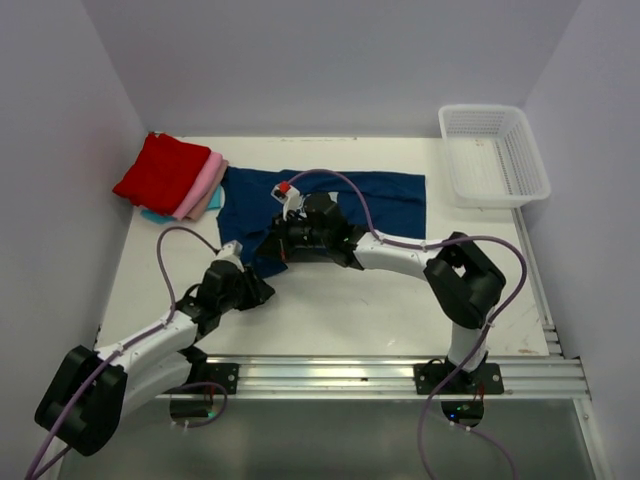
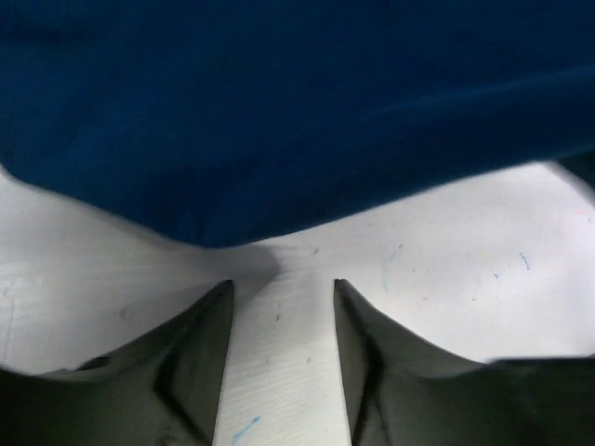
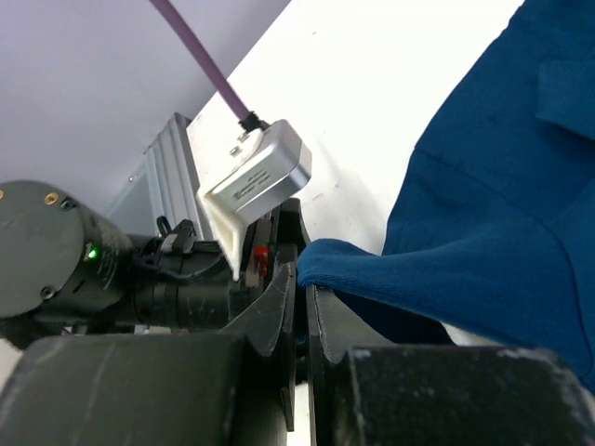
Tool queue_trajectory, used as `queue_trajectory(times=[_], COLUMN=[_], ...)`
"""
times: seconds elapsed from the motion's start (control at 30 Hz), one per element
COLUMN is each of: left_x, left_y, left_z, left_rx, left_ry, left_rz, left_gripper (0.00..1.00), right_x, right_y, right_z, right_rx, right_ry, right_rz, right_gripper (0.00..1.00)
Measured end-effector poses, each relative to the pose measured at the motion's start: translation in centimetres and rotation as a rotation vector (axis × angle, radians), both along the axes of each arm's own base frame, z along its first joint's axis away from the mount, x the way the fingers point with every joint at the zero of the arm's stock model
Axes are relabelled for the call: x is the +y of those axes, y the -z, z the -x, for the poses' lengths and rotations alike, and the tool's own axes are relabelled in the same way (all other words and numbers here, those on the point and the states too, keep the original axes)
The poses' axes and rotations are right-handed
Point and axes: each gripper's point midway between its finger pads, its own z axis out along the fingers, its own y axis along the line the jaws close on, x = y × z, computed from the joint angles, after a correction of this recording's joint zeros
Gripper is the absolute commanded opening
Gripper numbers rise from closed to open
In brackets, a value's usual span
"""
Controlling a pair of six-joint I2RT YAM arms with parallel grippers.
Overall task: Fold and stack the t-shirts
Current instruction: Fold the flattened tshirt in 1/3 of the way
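Folding the navy t-shirt (image 1: 395,195), spread on the table (image 1: 330,310), seems our step: our right gripper (image 3: 302,269) is pinched on its near hem, while our left gripper (image 2: 284,283) gapes just short of the edge and likely must grip it next.

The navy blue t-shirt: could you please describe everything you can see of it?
The navy blue t-shirt is soft cloth spread mostly flat across the far middle of the white table, a white print partly showing beside the right arm. Its near-left edge is lifted, pinched in the right tool. The open left tool sits just short of the cloth, not touching.
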Motion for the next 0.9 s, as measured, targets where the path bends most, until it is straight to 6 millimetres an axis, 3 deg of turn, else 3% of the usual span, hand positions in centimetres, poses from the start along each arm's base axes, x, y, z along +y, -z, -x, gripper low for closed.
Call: queue_trajectory(times=[0.1, 0.17, 0.23, 0.57, 0.9], left_x=[-0.5, -0.7, -0.6, -0.2, -0.4], left_y=[-1.1, -1.8, -2.0, -2.0, -1.9], left_z=[-0.9, -1.3, -1.5, -2.3, -3.7], left_rx=[-0.060, -0.101, -0.131, -0.193, -0.275], left_ry=[-0.019, -0.041, -0.067, -0.117, -0.157], left_rz=[0.047, 0.084, 0.114, 0.119, 0.098], left_gripper=[0.86, 0.96, 0.99, 0.96, 0.76], right_x=[0.2, 0.2, 0.2, 0.0, 0.5], right_y=[0.3, 0.4, 0.4, 0.3, 0.4], right_z=[-0.1, 0.0, 0.0, -1.0, -1.3], right_rx=[0.009, 0.016, 0.018, 0.024, 0.031], right_ry=[-0.009, -0.013, -0.013, -0.002, -0.018], right_rz=[0.005, 0.012, 0.014, 0.015, 0.010], right_gripper=[0.00, 0.00, 0.00, 0.00, 0.00])
